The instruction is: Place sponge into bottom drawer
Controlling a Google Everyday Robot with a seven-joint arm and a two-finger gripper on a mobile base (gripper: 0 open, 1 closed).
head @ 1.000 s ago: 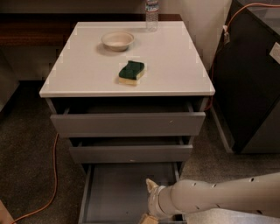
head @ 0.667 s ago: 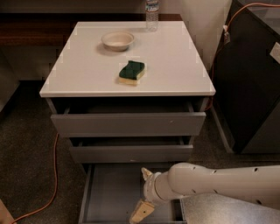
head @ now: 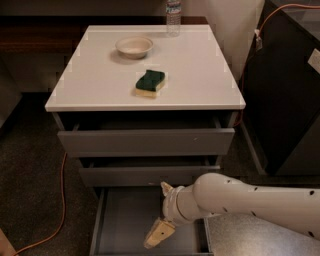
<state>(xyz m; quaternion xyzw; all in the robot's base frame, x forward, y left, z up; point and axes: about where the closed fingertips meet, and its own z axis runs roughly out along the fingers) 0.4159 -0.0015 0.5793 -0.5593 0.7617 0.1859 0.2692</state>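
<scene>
I'm reading my gripper (head: 156, 215) hanging low over the open bottom drawer (head: 120, 222), jaws spread wide and gripping nothing. The sponge (head: 150, 82) is lying well above, up on the bench (head: 200, 75), long axis seemingly running near-left to far-right.

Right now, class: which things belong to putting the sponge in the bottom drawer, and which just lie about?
Job: green-topped yellow sponge; open grey bottom drawer; gripper, over that drawer.
Lying about: round cream bowl; clear plastic bottle; orange cable.
</scene>
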